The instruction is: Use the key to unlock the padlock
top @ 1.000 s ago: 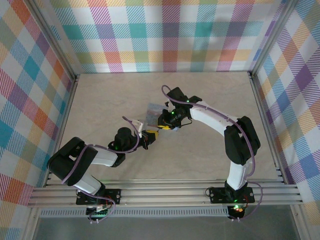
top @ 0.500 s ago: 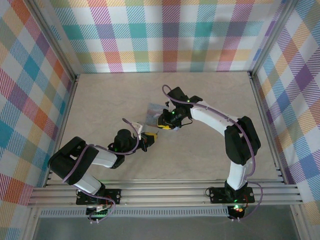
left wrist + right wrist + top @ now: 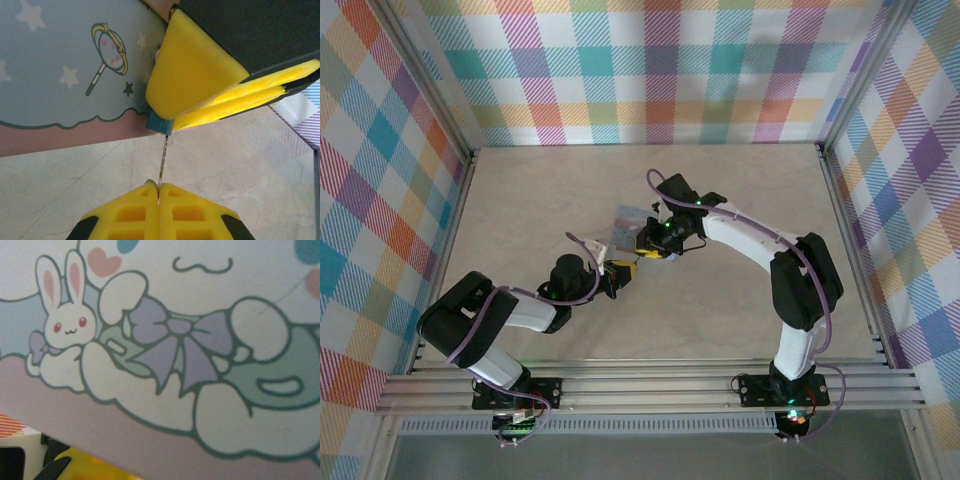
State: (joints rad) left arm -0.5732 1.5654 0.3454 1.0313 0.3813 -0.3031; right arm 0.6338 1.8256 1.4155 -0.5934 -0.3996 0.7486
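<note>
The key (image 3: 161, 162), a thin grey blade, is gripped between the yellow fingers of the left gripper (image 3: 158, 189), which are pressed together on its lower end. The blade is held nearly upright in the left wrist view, and its far end is met by the padlock (image 3: 157, 123), a tiny dark bluish body. The padlock is clamped at the tips of the right gripper (image 3: 172, 119), whose yellow fingers are drawn close around it. Whether the key is seated in the keyhole or only touches the body cannot be told. Both are held above the pale table (image 3: 240, 165), just beside the lower edge of the tin (image 3: 60, 60), a pale blue rectangular box printed with stars and a wand above a pink band. In the right wrist view the tin's face is seen close up, printed with a white bunny (image 3: 62, 315) and a lilac bow (image 3: 180, 335). What is kept inside the tin cannot be told.
</note>
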